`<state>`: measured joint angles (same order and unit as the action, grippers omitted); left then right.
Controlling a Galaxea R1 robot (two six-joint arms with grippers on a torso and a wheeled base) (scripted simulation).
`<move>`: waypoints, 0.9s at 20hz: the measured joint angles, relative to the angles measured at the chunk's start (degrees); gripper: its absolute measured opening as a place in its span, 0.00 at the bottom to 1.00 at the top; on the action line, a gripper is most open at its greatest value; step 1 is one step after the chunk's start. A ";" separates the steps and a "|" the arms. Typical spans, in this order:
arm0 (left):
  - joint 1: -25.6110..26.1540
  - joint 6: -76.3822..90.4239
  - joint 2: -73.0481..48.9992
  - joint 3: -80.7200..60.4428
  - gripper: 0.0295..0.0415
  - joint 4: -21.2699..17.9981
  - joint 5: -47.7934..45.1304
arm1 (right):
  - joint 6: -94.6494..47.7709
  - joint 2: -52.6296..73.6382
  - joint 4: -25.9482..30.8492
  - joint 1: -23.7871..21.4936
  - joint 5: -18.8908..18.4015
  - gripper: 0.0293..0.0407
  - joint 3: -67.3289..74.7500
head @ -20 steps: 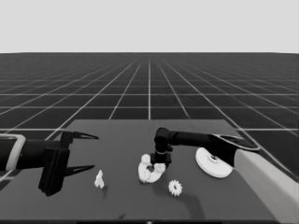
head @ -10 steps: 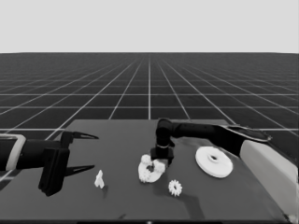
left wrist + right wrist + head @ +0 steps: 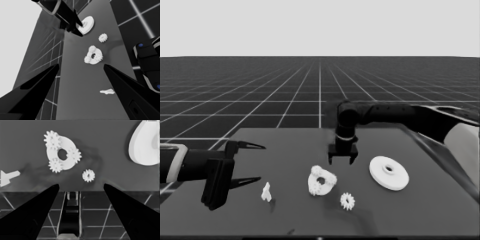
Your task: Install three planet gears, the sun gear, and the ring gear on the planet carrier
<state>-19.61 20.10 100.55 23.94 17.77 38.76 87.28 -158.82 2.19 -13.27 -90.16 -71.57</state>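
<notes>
the right gripper [image 3: 343, 161] has risen off the smaller round part [image 3: 322, 181] and drawn back toward the table's far edge, its empty fingers now spread above the surface, apart from the three gears [image 3: 55, 165] seated on that part. the right arm [image 3: 395, 114] no longer crosses over the larger round part [image 3: 389, 173], which now shows whole.

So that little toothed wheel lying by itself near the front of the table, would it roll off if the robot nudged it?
Probably not. The loose gear lies flat on the table, so a nudge would likely slide it, not roll it. It looks rigid and small beside the larger round part, so probably light. Its teeth may snag a fingertip. The right gripper hangs open behind it.
</notes>
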 joint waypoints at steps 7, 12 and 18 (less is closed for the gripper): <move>0.00 0.00 0.00 0.00 0.75 0.00 0.00 | 6.91 8.63 1.56 -1.66 0.48 0.81 15.60; 0.00 0.00 0.00 0.00 0.75 0.00 0.00 | 4.09 8.34 -23.18 22.70 -0.53 0.81 12.45; 0.00 0.00 0.00 0.00 0.75 0.00 0.00 | 0.33 7.36 -28.08 28.00 1.30 0.81 7.31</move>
<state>-19.61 20.10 100.55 23.94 17.77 38.76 87.61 -151.45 -25.89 14.74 -88.86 -64.26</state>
